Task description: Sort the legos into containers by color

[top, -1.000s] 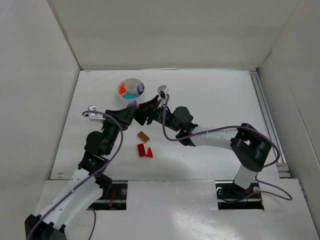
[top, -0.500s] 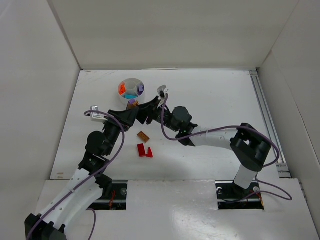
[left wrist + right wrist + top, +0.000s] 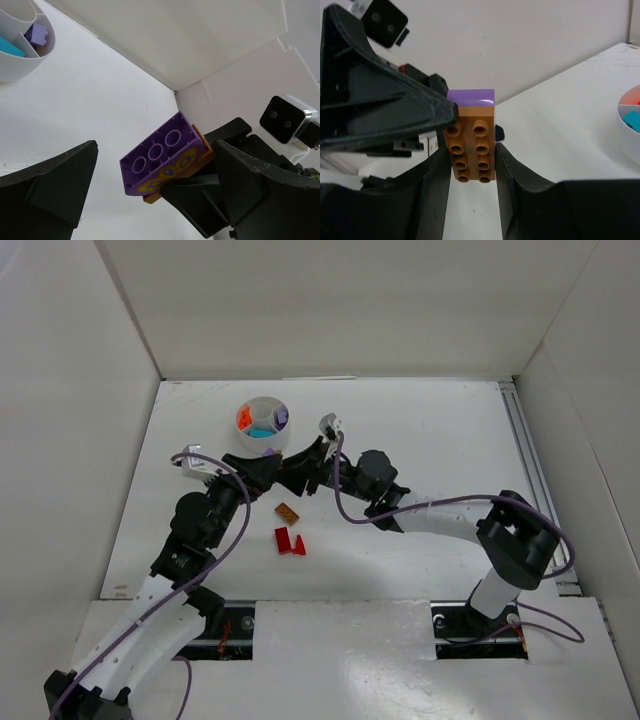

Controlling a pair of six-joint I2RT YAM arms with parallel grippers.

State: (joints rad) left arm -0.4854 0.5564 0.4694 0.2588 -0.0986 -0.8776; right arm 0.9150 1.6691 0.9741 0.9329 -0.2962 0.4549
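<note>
We see the right pincer [image 3: 472, 156] pinching a brown-orange brick [image 3: 473, 142] stacked on a purple brick [image 3: 159, 156], and the left pincer [image 3: 156, 150] spread either side of it, above the bench just near of the white dish [image 3: 252, 443].

site: robot lab test cell | shown by: white panel walls [image 3: 330, 310] boxing a white table [image 3: 450, 430] — metal rail [image 3: 528, 460] at right | cabled arms [image 3: 440, 518] bolted at bottom

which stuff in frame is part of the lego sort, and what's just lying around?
Job:
- white dish holding orange, teal, purple pieces
- purple brick stacked on a brown-orange brick, clamped in the right end effector
- left end effector, open either side of that stack
- loose brown-orange brick
- red bricks

Lying about:
- rail on the right
- white walls
</note>
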